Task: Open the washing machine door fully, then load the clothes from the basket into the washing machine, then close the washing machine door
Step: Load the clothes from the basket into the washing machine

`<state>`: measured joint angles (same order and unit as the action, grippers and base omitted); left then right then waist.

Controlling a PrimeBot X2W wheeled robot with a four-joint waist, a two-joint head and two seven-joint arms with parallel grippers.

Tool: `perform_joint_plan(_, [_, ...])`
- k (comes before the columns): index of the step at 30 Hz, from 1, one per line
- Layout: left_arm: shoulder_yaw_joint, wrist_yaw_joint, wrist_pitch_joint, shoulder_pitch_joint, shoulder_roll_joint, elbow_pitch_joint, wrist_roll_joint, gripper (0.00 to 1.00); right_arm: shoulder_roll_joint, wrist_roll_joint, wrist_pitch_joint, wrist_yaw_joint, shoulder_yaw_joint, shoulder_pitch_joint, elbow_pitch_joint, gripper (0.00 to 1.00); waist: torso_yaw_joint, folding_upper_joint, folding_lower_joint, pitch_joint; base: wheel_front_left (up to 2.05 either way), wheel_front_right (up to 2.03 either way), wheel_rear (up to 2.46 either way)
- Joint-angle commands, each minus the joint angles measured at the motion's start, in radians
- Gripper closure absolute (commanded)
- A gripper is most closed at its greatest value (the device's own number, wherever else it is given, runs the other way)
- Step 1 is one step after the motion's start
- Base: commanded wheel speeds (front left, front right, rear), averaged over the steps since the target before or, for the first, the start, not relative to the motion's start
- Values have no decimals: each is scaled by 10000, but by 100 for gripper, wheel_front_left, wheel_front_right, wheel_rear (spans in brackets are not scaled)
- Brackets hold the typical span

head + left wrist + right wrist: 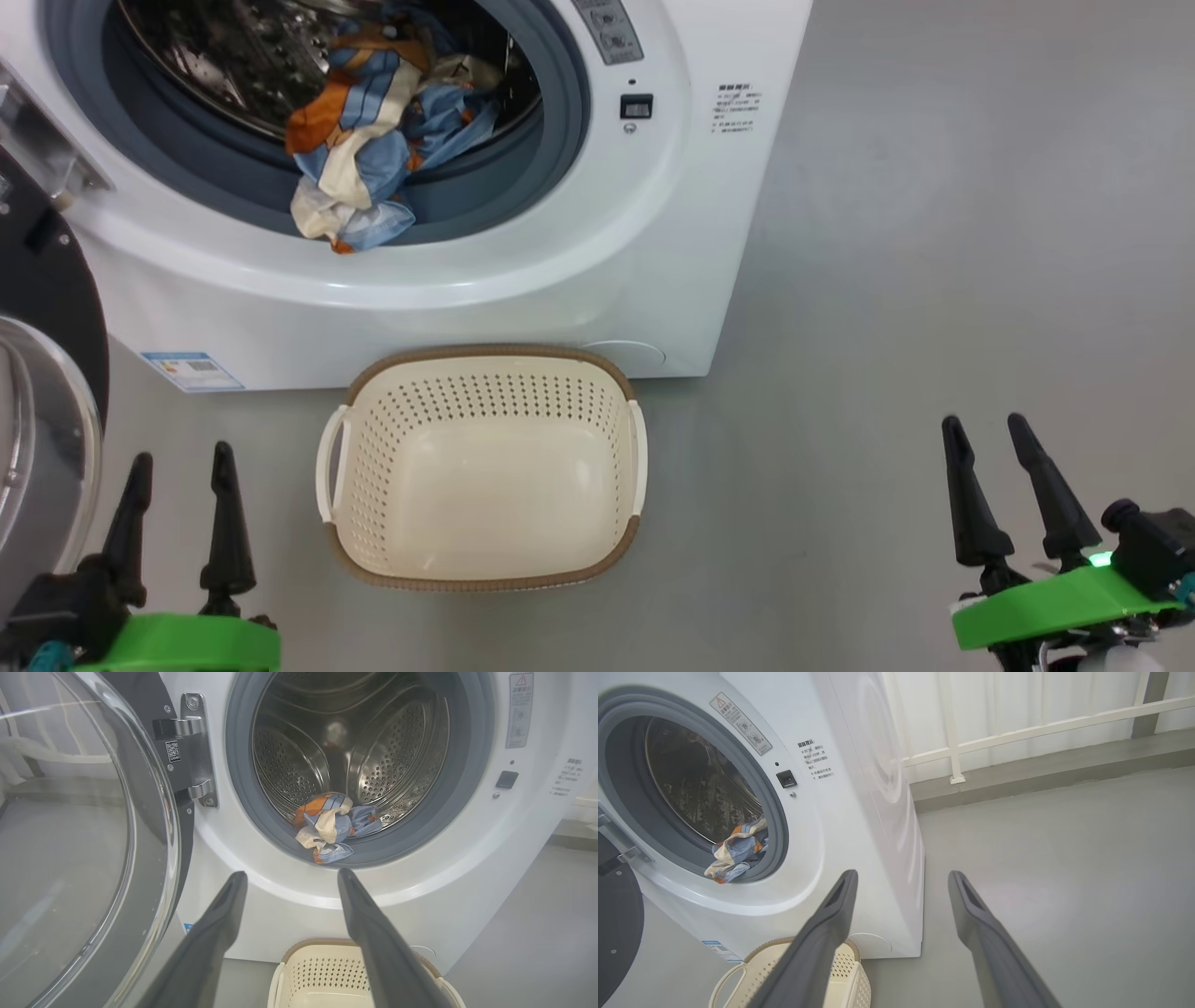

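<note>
Inside the washing machine point(560, 280) lie the clothes point(373, 140); basket point(485, 359) empty, door point(47, 308) not yet closed, left gripper point(182, 453) and right gripper point(983, 420) spread, holding nothing.

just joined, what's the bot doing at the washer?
Laundry loading, nearly done. The washing machine has its door open at the robot's left. The basket on the floor in front of it is empty. The clothes lie bundled at the drum's mouth, partly draped over the rubber ring. The left gripper and right gripper are open and hold nothing, one on each side of the basket. The door is not yet closed; the draped cloth may need pushing in first.
</note>
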<state>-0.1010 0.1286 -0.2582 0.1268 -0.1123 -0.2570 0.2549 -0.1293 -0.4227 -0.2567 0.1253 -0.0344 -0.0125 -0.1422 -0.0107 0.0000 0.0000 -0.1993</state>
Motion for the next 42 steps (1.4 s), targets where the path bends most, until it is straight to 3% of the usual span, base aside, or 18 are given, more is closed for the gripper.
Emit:
perform_joint_plan(1, [-284, 21, -36, 392, -219, 263, 68, 0, -140, 67, -51, 54, -245, -390, 306, 0, 16, 0, 0, -285, 0, 0, 0])
perform_joint_plan(7, [18, 21, -36, 1062, -318, 79, 133, 0, -156, 101, -51, 54, -238, -779, 380, 0, -16, 0, 0, -1079, 0, 0, 0])
perform_joint_plan(17, [727, 21, -36, 3307, -1016, -908, 469, 0, 25, 194, -51, 54, -355, -1679, 496, 0, 140, 0, 0, -2600, 0, 0, 0])
perform_joint_plan(27, [1333, 21, -36, 5799, -1829, -2998, 1605, 0, 230, 180, -51, 54, -600, -2444, 496, 0, 542, 0, 0, -3590, 0, 0, 0])
perform_joint_plan(33, [1759, 21, -36, 7016, -2446, -4205, 1659, 0, 340, 182, -51, 54, -678, -2796, 519, 0, 936, 0, 0, -4043, 0, 0, 0])
perform_joint_plan(42, [1995, 21, -36, 8216, -2875, -5375, 1784, 0, 474, 188, -51, 54, -676, -2993, 601, 0, 1364, 0, 0, -4511, 0, 0, 0])
